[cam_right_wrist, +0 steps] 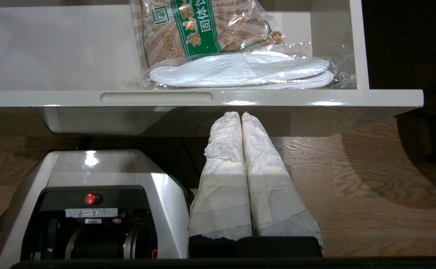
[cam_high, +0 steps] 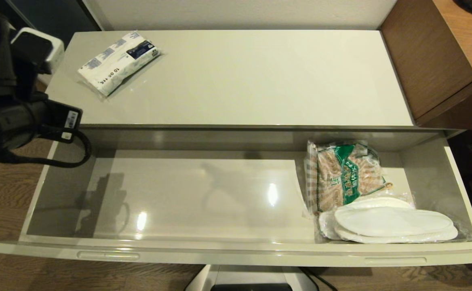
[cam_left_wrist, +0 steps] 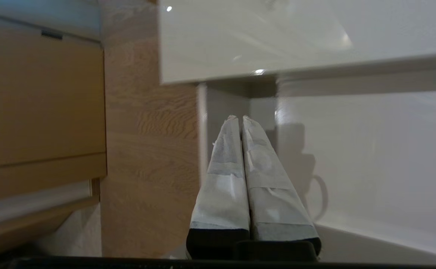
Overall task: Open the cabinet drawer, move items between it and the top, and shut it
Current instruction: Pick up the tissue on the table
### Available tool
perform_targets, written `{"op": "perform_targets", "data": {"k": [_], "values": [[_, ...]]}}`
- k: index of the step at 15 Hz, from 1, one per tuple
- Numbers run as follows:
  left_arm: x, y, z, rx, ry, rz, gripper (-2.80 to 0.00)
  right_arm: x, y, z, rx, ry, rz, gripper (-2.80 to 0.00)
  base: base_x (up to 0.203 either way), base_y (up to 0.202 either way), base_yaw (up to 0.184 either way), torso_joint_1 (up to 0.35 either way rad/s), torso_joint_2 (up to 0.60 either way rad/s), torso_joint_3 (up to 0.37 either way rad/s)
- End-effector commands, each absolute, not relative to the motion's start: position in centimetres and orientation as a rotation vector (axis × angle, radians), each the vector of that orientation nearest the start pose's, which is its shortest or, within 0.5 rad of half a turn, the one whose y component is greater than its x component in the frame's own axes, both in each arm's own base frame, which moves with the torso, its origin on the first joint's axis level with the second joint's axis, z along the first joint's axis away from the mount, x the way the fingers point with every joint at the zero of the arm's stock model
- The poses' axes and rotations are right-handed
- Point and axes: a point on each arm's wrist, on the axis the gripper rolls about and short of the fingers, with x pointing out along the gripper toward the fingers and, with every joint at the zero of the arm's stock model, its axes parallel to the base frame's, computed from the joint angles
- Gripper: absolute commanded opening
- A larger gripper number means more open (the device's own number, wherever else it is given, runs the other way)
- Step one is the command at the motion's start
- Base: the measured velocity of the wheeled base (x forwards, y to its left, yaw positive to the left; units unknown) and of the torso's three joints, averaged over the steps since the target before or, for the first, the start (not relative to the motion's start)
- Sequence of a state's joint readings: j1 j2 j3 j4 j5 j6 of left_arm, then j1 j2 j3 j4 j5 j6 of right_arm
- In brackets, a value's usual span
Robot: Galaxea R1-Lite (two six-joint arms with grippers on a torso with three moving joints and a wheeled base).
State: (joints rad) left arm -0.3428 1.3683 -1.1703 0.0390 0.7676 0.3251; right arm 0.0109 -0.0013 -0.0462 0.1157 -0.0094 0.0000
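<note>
- Head view: the drawer (cam_high: 236, 248) stands pulled fully out across the lower half of the frame, its front rim with two handle slots along the bottom edge.
- The slippers (cam_high: 393, 224) in clear wrap lie in the drawer's lower right corner, against the front wall.
- A checked snack bag (cam_high: 343, 173) lies just behind them, its near end under or touching the slippers.
- The rest of the drawer floor, centre and left, shows only reflections.
- The top (cam_high: 260, 81) fills the upper middle of the frame; the tissue pack (cam_high: 119, 62) lies on it at the upper left, set at a slant.
- A brown desk (cam_high: 442, 56) stands at the upper right, next to the top.
- The left arm (cam_high: 13, 109) shows as a dark mass at the left edge, beside the drawer's left end; its gripper is not seen here.
- Left wrist view: the left gripper (cam_left_wrist: 239, 117) sits in the lower centre, its taped fingers (cam_left_wrist: 225, 179) pressed together with nothing between them.
- Its tips point towards the drawer's corner, with wood floor (cam_left_wrist: 147, 149) on the frame's left.
- Right wrist view: the right gripper (cam_right_wrist: 240, 114) sits in the lower centre, fingers (cam_right_wrist: 225, 175) closed tight and empty.
- It hangs below the drawer's front rim, over the floor, beside the robot's base (cam_right_wrist: 102, 201) at lower left.
- The slippers and snack bag show above the rim at the top of the frame.
</note>
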Motion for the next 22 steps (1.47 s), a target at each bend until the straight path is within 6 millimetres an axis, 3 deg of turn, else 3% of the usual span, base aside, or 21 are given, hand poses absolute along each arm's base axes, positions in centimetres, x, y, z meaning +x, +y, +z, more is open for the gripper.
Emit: {"op": "perform_targets", "data": {"k": [1,3,6,11,15,19,22], "values": [[20.4,-5.2,31.2,0.436,0.261,0.397,0.0,-2.8,-0.1,7.6,0.0,0.048,0.002,-2.8,0.0,0.0,0.0,0.0,0.0,0.0],[22.4,-5.5,31.1,0.438,0.273,0.397,0.0,-2.8,-0.1,7.6,0.0,0.048,0.002,-2.8,0.0,0.0,0.0,0.0,0.0,0.0],[28.9,-7.1,29.9,0.46,0.308,0.39,0.0,-2.8,-0.1,7.6,0.0,0.048,0.002,-2.8,0.0,0.0,0.0,0.0,0.0,0.0],[35.8,-9.1,29.9,0.526,0.276,0.387,0.0,-2.8,-0.1,7.6,0.0,0.047,0.002,-2.8,0.0,0.0,0.0,0.0,0.0,0.0],[38.3,-9.3,29.9,0.598,0.268,0.388,0.0,-2.9,-0.1,7.6,0.0,0.047,0.002,-2.8,0.0,0.0,0.0,0.0,0.0,0.0],[40.5,-7.9,31.2,0.637,0.233,0.445,0.0,-2.9,-0.1,7.6,0.0,0.047,0.002,-2.8,0.0,0.0,0.0,0.0,0.0,0.0],[41.0,-6.9,31.5,0.673,0.225,0.478,0.0,-2.8,-0.1,7.6,0.0,0.048,0.002,-2.8,0.0,0.0,0.0,0.0,0.0,0.0]]}}
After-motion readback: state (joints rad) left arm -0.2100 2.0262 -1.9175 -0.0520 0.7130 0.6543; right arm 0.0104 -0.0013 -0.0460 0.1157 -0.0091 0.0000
